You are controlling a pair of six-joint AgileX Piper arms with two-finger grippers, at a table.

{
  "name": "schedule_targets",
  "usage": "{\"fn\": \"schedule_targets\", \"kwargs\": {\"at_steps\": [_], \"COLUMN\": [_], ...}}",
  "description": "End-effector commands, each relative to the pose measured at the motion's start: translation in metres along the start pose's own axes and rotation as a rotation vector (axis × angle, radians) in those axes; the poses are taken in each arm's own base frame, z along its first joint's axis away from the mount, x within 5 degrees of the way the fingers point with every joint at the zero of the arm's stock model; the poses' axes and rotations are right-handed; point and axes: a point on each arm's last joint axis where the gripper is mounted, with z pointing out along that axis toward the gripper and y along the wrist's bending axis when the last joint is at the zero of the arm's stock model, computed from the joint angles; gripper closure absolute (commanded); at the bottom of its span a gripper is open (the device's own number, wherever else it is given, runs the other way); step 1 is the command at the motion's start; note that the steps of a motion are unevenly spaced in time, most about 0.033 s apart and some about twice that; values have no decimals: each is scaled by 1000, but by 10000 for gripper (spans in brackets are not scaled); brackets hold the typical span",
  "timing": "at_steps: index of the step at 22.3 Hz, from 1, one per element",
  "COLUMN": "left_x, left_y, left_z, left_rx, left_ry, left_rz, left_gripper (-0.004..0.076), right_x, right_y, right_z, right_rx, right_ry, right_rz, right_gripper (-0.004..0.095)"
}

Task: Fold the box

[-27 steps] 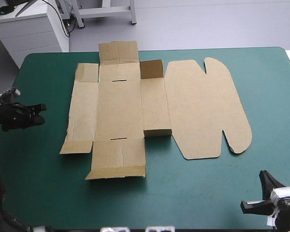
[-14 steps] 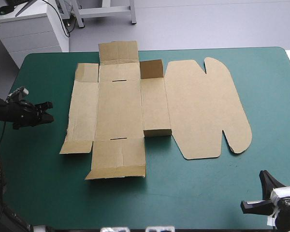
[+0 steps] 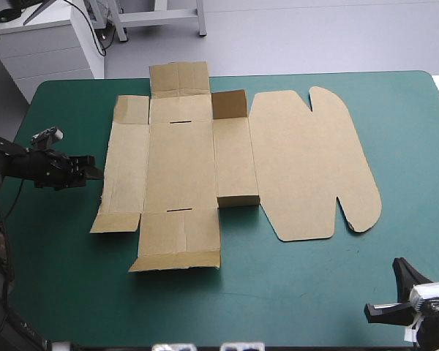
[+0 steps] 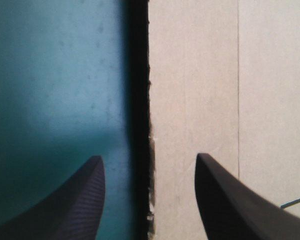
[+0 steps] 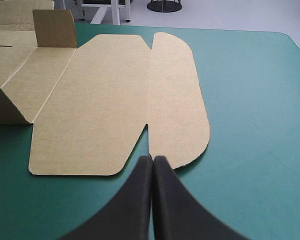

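A cut sheet of brown board, the box point(image 3: 179, 168), lies mostly flat across the middle of the teal-green covered table point(image 3: 300, 292), with two small flaps raised. The left gripper point(image 4: 149, 156), black fingers wide apart, straddles the sheet's left edge. The right gripper point(image 5: 152, 160), fingers pressed together, sits by the near right corner.

A robotics lab or test workshop, not a home. The table point(image 3: 314, 292) wears a plain teal-green cover and carries only a box point(image 3: 205, 168) of cut brown board lying flat, with a black robot arm point(image 3: 25, 162) reaching in from the left. Beyond the far edge lies a bare, smooth pale grey floor point(image 3: 314, 36). At the far left stands a white drawer cabinet point(image 3: 44, 47). Near it are a pale metal frame point(image 3: 161, 14) and, in the right wrist view, a black round stand base point(image 5: 163, 6).
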Motion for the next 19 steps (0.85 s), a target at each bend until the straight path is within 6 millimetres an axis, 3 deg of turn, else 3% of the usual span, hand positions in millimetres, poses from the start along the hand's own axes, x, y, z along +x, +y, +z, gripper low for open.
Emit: {"fn": "schedule_targets", "kwargs": {"at_steps": [1,5,12,16,19], "left_x": [-7,-4,-3,-4,-5], "left_y": [-19,-27,-50,-56,-55], "left_z": [-9,18,43,42,41], "left_rx": [58,92,135,198,197], "left_ry": [-38,64,98,90,92], "left_rz": [0,21,25,-13,-9], "left_gripper": [326,326,335,407,519], "right_x": [-14,-14,-14,-14,-14], "right_y": [-1,-1,-1,-1,-1], "right_z": [-10,-10,-10,-10,-10], "right_rx": [12,12,12,12,12], "right_ry": [-125,-125,-125,-125,-125], "right_rz": [-10,-10,-10,-10,-10], "right_gripper": [927,927,927,927,927]}}
